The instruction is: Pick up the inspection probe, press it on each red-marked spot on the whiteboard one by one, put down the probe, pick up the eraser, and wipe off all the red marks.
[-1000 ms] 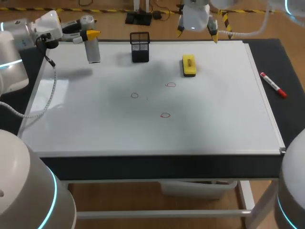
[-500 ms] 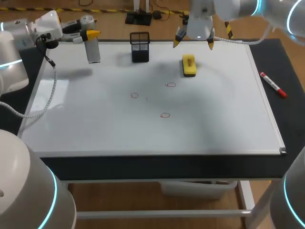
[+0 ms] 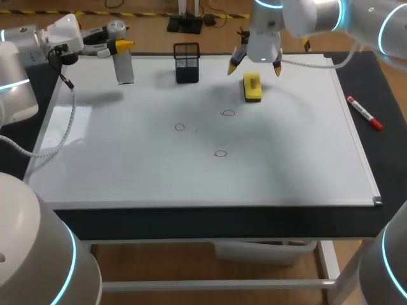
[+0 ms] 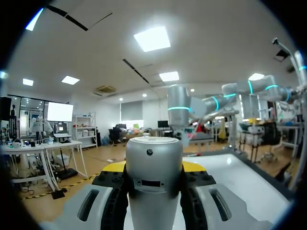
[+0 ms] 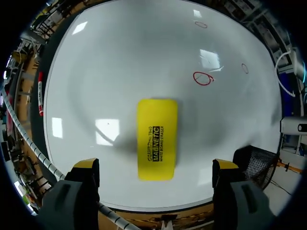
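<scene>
Over the last second the right claw (image 3: pixel 255 69) is brought in from the upper edge of the frame and lowered toward the yellow rectangular eraser (image 3: pixel 252 87), which lies flat on the white whiteboard (image 3: pixel 127 159) in the upper middle of the frame. In the right wrist view the right claw (image 5: pixel 156 165) is seen spread wide. The eraser (image 5: pixel 157 139) is framed between the two yellow tips without being touched by either, so nothing is gripped yet.

No change is seen at the left arm. At the upper left of the frame the silver cylindrical inspection probe (image 3: pixel 124 67) is kept upright in the left claw (image 3: pixel 121 46). In the left wrist view that claw (image 4: pixel 154 167) is clenched on the probe (image 4: pixel 154 191) from both sides.

The three small red circle marks (image 3: pixel 220 153) are left unwiped in the middle of the whiteboard.

From this it is judged that the eraser stage is being opened. The probe has not yet been set down on the surface (image 3: pixel 381 95). A further descent and a closing of the right claw across the eraser's narrow sides are likely called for next.
</scene>
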{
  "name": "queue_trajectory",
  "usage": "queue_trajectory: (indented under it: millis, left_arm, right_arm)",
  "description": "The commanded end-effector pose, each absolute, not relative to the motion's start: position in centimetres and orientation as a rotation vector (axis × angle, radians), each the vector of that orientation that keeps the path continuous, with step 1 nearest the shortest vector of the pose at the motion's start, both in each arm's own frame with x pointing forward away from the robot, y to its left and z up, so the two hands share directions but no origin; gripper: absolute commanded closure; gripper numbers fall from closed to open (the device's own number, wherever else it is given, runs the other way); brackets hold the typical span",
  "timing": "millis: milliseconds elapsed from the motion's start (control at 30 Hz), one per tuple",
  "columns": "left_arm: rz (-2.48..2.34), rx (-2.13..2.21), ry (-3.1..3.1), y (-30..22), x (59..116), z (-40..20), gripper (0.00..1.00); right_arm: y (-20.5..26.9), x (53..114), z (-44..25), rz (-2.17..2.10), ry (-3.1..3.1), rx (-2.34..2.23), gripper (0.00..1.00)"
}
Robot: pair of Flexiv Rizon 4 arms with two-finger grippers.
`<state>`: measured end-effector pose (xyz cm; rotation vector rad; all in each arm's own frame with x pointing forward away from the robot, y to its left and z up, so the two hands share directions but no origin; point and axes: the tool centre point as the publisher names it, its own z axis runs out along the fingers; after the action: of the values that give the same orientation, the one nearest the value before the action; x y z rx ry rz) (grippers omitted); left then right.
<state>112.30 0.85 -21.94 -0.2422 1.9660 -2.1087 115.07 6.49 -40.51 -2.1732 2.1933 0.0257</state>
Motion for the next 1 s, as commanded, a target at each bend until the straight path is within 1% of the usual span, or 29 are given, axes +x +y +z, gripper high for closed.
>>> queue_trajectory:
  millis: [33,933,967,1000]
  left_arm:
    - [-2.105,-0.243,1.963,0.8,112.2,-21.8,1.00]
    - [-2.105,-0.243,1.963,0.8,112.2,-21.8,1.00]
    - [-2.105,-0.243,1.963,0.8,112.2,-21.8,1.00]
    - [-2.105,-0.243,1.963,0.8,112.2,-21.8,1.00]
  right_arm:
    - [6.7,115.0,-41.0,0.018,2.189,-2.194,0.00]
    - [6.4,113.3,-42.6,0.025,2.222,-2.231,0.00]
    - [6.3,113.2,-42.7,0.023,2.227,-2.231,0.08]
    - [6.3,113.2,-42.7,0.023,2.230,-2.231,0.35]
